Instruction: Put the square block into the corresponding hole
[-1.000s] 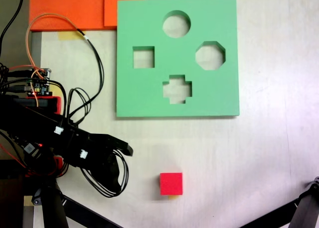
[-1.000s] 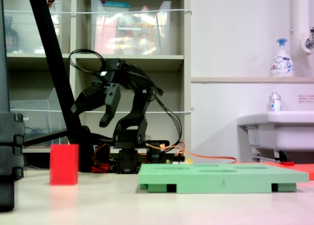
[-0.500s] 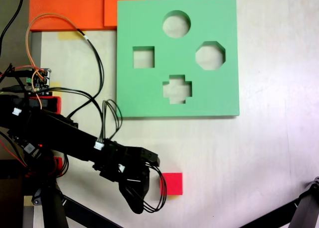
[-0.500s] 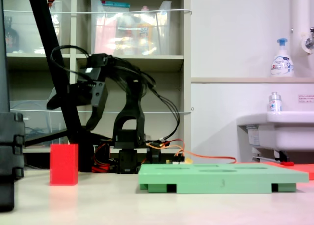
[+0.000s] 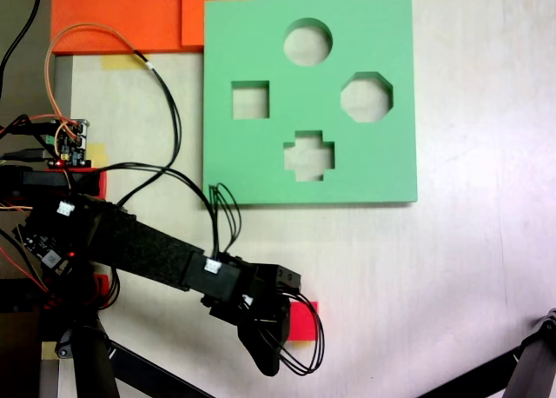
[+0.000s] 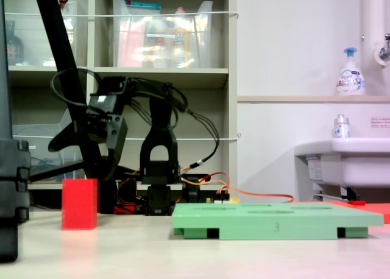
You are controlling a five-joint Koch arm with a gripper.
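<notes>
Overhead in the first exterior view, gripper right above the red cube – hiding its left part. Jaw opening impossible to tell. Cube on the table, well apart from the green board's square hole – empty.

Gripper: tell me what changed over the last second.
The gripper swung toward the first exterior view's right and now overlaps the square block. No grasp shows; the block has not moved. The green board and its square hole stayed put.
</notes>
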